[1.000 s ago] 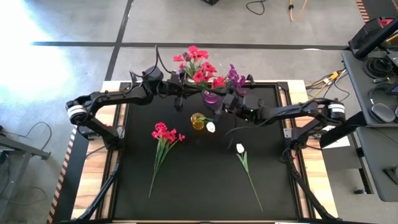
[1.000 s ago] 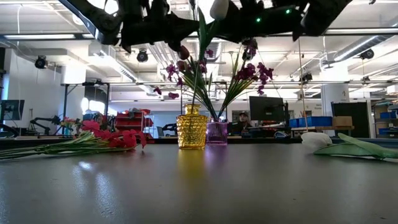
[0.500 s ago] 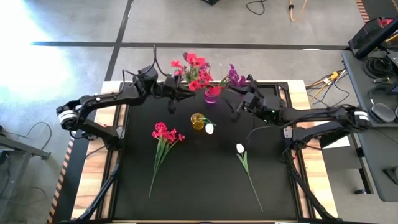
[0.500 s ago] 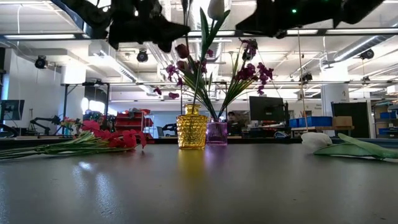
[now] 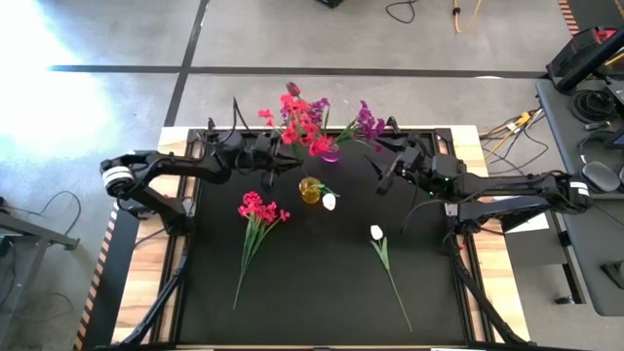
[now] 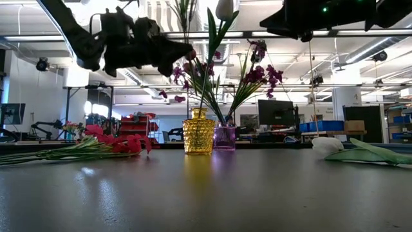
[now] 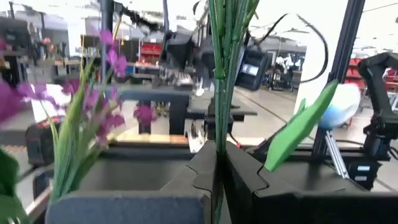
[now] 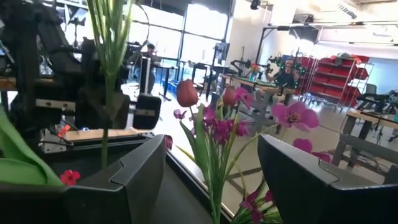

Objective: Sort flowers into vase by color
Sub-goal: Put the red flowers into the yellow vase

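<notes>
Pulled back toward its own side over the last second, the right tool (image 5: 393,175) now hangs open and empty near the purple vase (image 5: 331,152), while the left tool (image 5: 276,154) has drawn its red-pink spray (image 5: 300,122) a little to the left, beside that vase. Fingers (image 7: 205,168) of the left tool are clamped shut on the spray's green stems, which run upright between them in the left wrist view. From above, the spray's long axis runs from the tool up and away, blooms leaning toward the tabletop's (image 5: 322,283) far edge, mixing with the purple flowers (image 5: 368,119) already standing there. That looks like a colour mismatch in the making. A yellow vase (image 5: 310,190) holds one white tulip (image 5: 331,200); a second red-pink bunch (image 5: 258,213) and another white tulip (image 5: 376,233) lie flat, stems pointing to the near edge, unsorted.
</notes>
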